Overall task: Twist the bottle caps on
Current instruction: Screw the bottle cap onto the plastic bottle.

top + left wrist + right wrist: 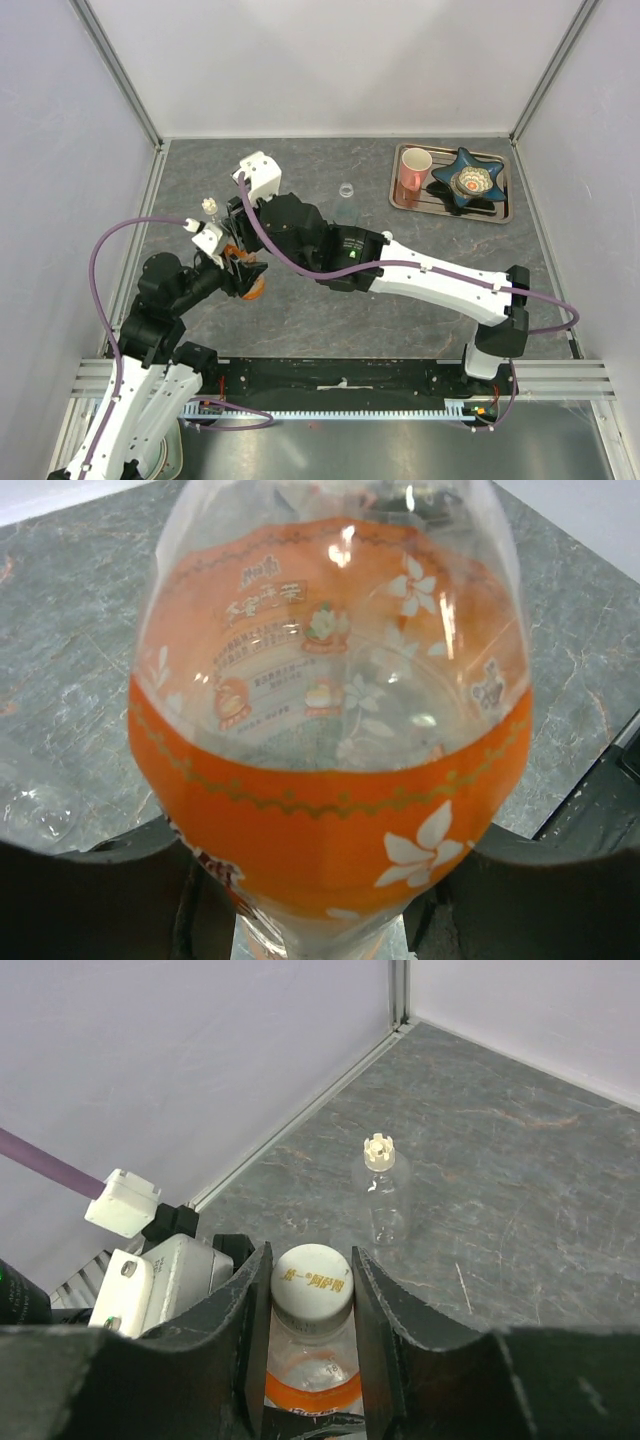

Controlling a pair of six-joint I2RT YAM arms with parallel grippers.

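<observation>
1. A grey stone-patterned worktop (300, 160) sits inside a white-walled enclosure, with two robot arms reaching in from its near edge.
2. The left tool (320, 890) grips the orange bottle (330, 810) around its lower body, one dark finger (90, 900) on each side. The bottle is at the left of the worktop, and its orange label has white flowers.
3. The right arm stretches across to the left side. The right tool (312, 1305) is closed on the white cap (312, 1278), which sits on the neck of the orange bottle. Its two black fingers (245, 1340) press against opposite sides of the cap.
4. The tiny clear bottle (382, 1200) stands upright on the worktop just beyond the two tools, near the left wall. It has a pale notched top.
5. A clear bottle (346, 190) stands near the middle of the worktop, apart from both arms. It is too small in view to tell whether it is capped.
6. At the far right, a metal tray (430, 207) holds a pink mug (413, 168) and a blue star-shaped dish (470, 180).
</observation>
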